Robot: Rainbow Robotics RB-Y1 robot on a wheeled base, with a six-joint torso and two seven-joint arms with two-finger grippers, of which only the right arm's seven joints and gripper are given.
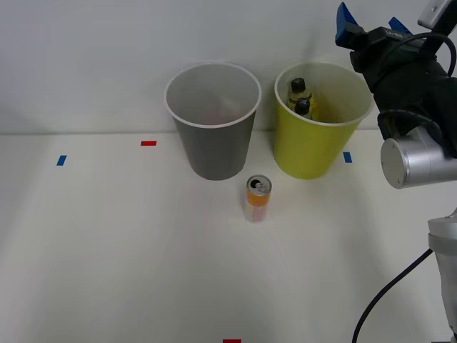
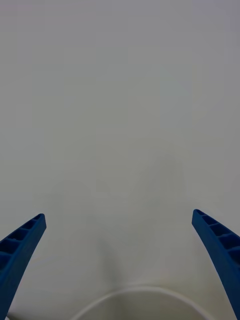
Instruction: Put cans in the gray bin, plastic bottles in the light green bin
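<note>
A small orange and white can [image 1: 257,198] with a silver top stands upright on the table, in front of the gap between the two bins. The gray bin [image 1: 212,147] stands at the back centre. To its right is the light green bin [image 1: 309,151], with two yellow plastic bottles [image 1: 299,97] with black caps inside it. My right gripper [image 1: 368,21] hangs high above the green bin's right rim, open and holding nothing. In the right wrist view its blue fingers [image 2: 22,245] stand wide apart before a blank wall, with a white bin rim [image 2: 145,292] just below.
Small tape marks lie on the white table: blue [image 1: 61,160] at the left, red [image 1: 148,143] near the gray bin, blue [image 1: 347,157] right of the green bin, red [image 1: 231,341] at the front edge. A wall rises close behind the bins.
</note>
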